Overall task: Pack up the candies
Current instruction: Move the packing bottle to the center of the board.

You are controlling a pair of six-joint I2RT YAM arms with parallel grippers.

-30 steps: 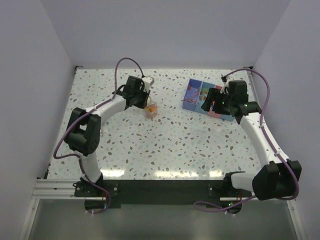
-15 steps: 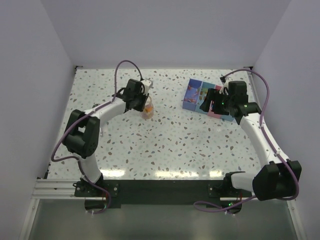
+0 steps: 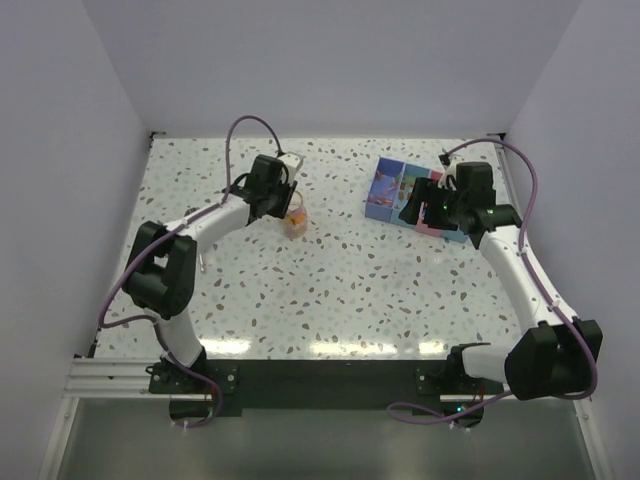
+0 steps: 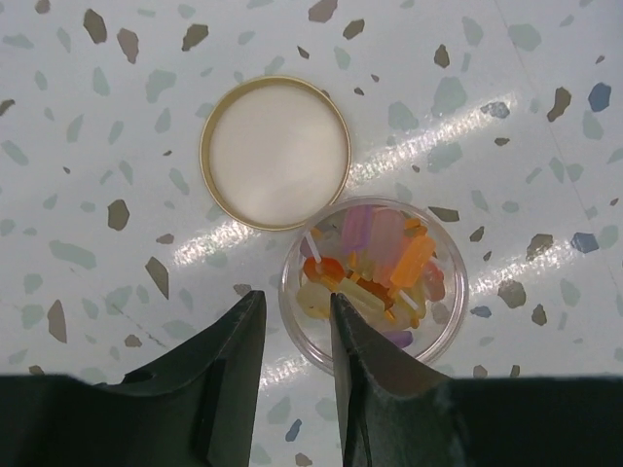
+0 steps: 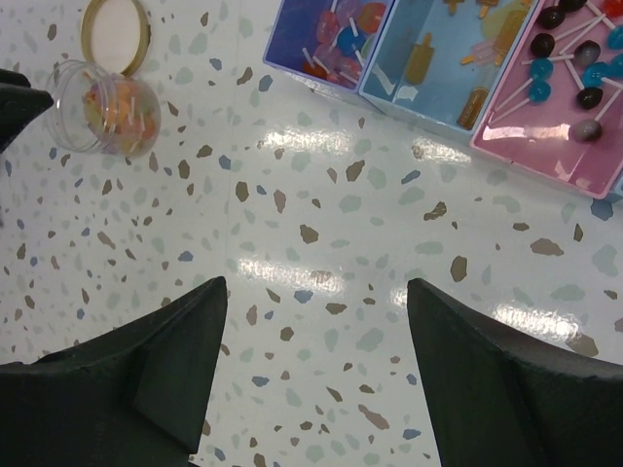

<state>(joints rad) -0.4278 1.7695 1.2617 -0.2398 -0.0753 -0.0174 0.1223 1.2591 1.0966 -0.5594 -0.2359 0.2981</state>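
The candies are orange, pink and yellow sweets in an open clear jar, with its tan lid flat beside it. My left gripper is narrowly open. One finger is over the jar's mouth, the other outside its rim. In the top view the jar sits just under that gripper. More candies lie in the compartment box. My right gripper is wide open and empty above bare table near the box.
The box has purple, blue and pink compartments at the back right. The jar and lid also show in the right wrist view. White walls close the table at the left, back and right.
My left gripper has shifted slightly left, and the jar has moved a little left with it. The right arm has not moved.
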